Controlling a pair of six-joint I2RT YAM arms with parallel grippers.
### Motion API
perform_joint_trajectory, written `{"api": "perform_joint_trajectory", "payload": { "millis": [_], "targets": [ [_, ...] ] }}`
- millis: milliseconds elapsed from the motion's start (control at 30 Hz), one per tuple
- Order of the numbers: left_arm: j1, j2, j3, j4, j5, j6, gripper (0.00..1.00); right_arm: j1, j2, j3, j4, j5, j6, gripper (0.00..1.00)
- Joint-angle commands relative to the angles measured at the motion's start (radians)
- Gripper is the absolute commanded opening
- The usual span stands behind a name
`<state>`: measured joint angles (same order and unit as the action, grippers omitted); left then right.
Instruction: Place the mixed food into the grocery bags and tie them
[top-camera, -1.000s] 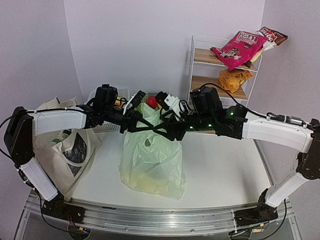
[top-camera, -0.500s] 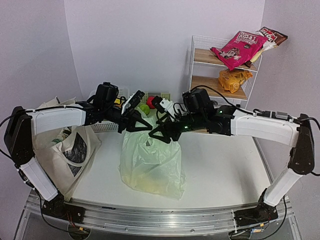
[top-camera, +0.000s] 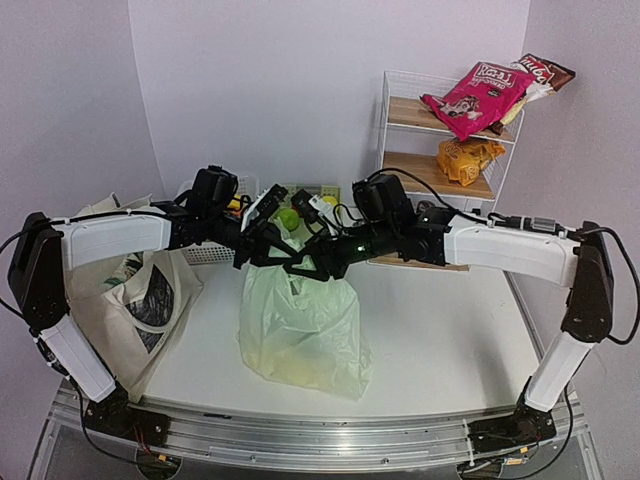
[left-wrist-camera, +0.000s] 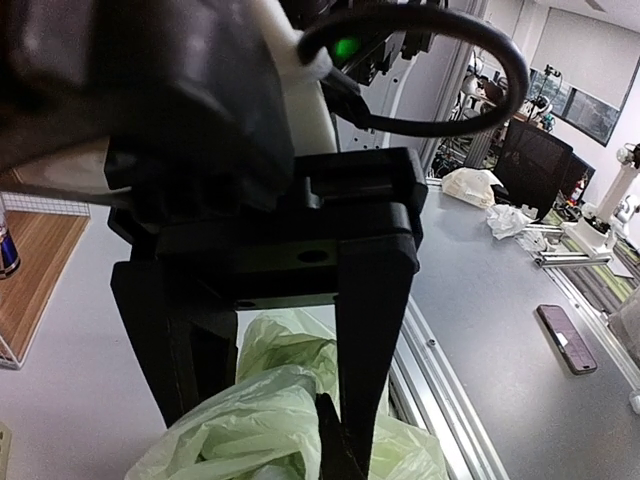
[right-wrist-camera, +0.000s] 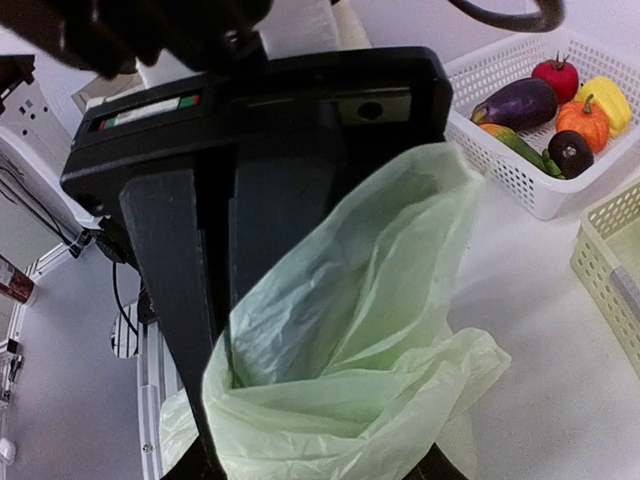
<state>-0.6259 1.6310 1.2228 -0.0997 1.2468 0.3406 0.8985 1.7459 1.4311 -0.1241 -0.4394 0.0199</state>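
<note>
The pale-green plastic grocery bag (top-camera: 300, 320) stands mid-table with yellowish food showing through its base. Its top is drawn up to both grippers. My left gripper (top-camera: 272, 256) is shut on a bunched bag handle (left-wrist-camera: 270, 420); its fingers (right-wrist-camera: 225, 280) look pressed together. My right gripper (top-camera: 303, 268) sits just right of it, open, with loose bag film (right-wrist-camera: 340, 340) between its fingers (left-wrist-camera: 370, 330). The cream canvas tote (top-camera: 150, 295) slumps at the left. Pink (top-camera: 475, 95) and orange (top-camera: 468, 158) snack packets lie on the shelf.
A white wire shelf rack (top-camera: 385, 130) stands at the back right. Behind the grippers, a white basket (right-wrist-camera: 520, 190) holds toy vegetables, with a cream basket (right-wrist-camera: 610, 260) beside it. The two arms cross closely over the bag.
The right arm has swung left until its gripper sits beside the left one at the bag's top, and its jaws have narrowed. The left gripper has stayed shut, almost in place.
</note>
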Motion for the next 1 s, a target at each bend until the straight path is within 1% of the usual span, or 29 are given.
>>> {"api": "perform_joint_trajectory", "payload": {
  "millis": [0,200,400,433,467,500,567,600,667,700,767,867,967],
  "targets": [
    [0.015,-0.008,0.051,0.019,0.032,-0.028,0.00,0.018,0.024,0.027,0.041,-0.086,0.036,0.35],
    [0.025,-0.007,0.047,0.028,0.031,-0.040,0.00,0.033,0.024,0.006,0.027,-0.108,0.039,0.22],
    [0.031,-0.005,0.046,0.039,0.027,-0.052,0.00,0.039,-0.002,-0.019,0.006,-0.105,0.030,0.05],
    [0.032,-0.005,0.047,0.036,0.022,-0.050,0.01,0.039,-0.005,-0.021,0.003,-0.104,0.033,0.02],
    [0.034,-0.007,0.050,0.025,0.011,-0.044,0.08,0.039,-0.008,-0.023,0.002,-0.098,0.038,0.00],
    [0.036,-0.009,0.055,0.004,-0.006,-0.032,0.19,0.039,-0.012,-0.026,0.002,-0.089,0.045,0.00],
    [0.039,-0.020,0.076,-0.083,-0.058,0.044,0.47,0.040,-0.022,-0.030,0.003,-0.051,0.057,0.00],
    [0.043,-0.027,0.090,-0.141,-0.081,0.091,0.58,0.039,-0.027,-0.034,0.004,-0.024,0.063,0.00],
    [0.050,-0.051,0.104,-0.256,-0.140,0.168,0.70,0.039,-0.040,-0.037,0.004,0.020,0.076,0.00],
    [0.053,-0.063,0.105,-0.305,-0.166,0.199,0.73,0.040,-0.044,-0.036,0.003,0.045,0.087,0.00],
    [0.054,-0.081,0.093,-0.363,-0.221,0.255,0.76,0.039,-0.046,-0.030,0.004,0.055,0.107,0.00],
    [0.051,-0.083,0.056,-0.359,-0.278,0.243,0.77,0.040,-0.045,-0.026,0.007,0.047,0.123,0.00],
    [0.052,-0.072,0.055,-0.375,-0.302,0.248,0.77,0.040,-0.054,-0.025,0.006,0.062,0.123,0.00]
  ]
}}
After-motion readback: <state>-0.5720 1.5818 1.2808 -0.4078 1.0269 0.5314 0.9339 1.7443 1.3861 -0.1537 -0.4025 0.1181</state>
